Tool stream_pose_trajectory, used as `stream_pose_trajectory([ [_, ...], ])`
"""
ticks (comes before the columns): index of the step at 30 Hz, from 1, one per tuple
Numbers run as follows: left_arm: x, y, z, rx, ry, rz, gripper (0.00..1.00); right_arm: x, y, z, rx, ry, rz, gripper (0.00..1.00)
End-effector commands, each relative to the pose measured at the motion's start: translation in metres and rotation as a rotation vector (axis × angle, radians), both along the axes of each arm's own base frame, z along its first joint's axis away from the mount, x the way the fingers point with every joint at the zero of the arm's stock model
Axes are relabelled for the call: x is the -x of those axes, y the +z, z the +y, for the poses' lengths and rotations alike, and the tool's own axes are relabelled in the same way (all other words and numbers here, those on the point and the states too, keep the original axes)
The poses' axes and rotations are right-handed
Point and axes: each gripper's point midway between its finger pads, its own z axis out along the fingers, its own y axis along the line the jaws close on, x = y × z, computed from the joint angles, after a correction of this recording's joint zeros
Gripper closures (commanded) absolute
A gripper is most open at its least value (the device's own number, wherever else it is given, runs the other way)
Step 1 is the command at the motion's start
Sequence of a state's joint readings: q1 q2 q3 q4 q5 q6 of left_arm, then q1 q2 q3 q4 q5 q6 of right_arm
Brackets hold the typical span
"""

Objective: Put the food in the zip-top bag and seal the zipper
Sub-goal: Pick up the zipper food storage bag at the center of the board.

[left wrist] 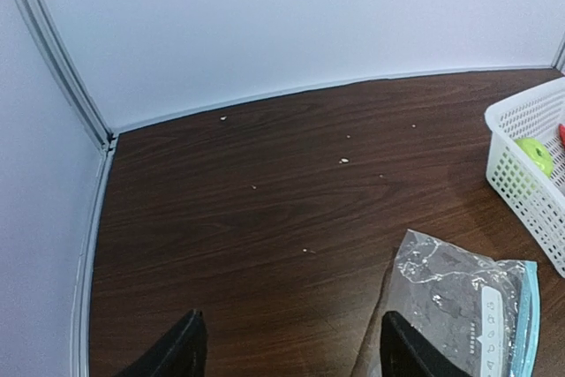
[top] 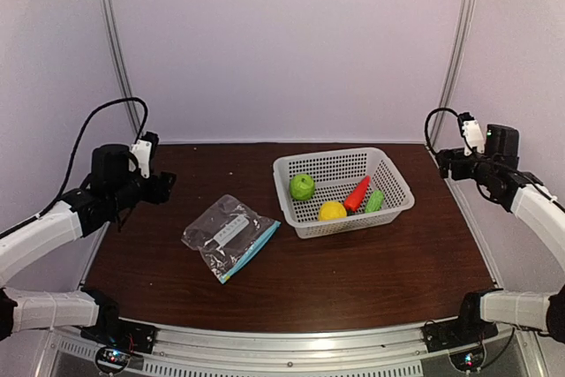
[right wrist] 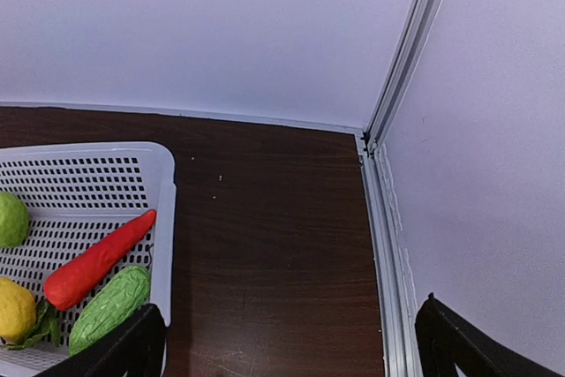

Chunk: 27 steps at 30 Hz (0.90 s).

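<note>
The left gripper (top: 166, 184) is hovering at nine o'clock and the right gripper (top: 439, 162) at three o'clock, both pointing inward, the left's jaws part open, the right's gaping wide, both, empty.

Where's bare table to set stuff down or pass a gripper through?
Free: the wide front strip of table between bag, basket and the near edge; the back-left corner behind the bag; a narrower strip right of the basket. Crowded: inside the basket, four food pieces; the bag-to-basket gap is tight.
</note>
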<state>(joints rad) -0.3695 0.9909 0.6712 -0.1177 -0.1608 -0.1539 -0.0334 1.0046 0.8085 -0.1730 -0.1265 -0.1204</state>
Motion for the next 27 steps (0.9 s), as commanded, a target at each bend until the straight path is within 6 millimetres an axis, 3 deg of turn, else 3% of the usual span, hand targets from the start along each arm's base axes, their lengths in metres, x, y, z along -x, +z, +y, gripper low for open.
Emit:
stream_pose_trajectory([
  [1,0.007,0.007,-0.038,0.003,-0.186,-0.054,0.33,0.005,-0.022,0.011,0.047,0.096,0.084,0.0],
  [6,0.018,0.011,-0.072,0.045,-0.318,-0.048,0.36,0.02,-0.033,0.047,0.087,0.334,0.137,0.01],
  [11,0.042,0.005,-0.115,0.038,-0.465,0.046,0.44,0.029,-0.033,0.083,0.151,0.512,0.165,0.03],
  [17,0.075,-0.028,-0.171,-0.05,-0.605,0.238,0.51,0.028,-0.04,0.122,0.198,0.664,0.181,0.06],
  [22,0.085,-0.054,-0.216,-0.252,-0.571,0.298,0.44,0.024,-0.052,0.14,0.152,0.713,0.168,0.09],
  [27,0.077,-0.088,-0.227,-0.373,-0.413,0.367,0.5,0.025,-0.062,0.143,0.136,0.717,0.159,0.09],
])
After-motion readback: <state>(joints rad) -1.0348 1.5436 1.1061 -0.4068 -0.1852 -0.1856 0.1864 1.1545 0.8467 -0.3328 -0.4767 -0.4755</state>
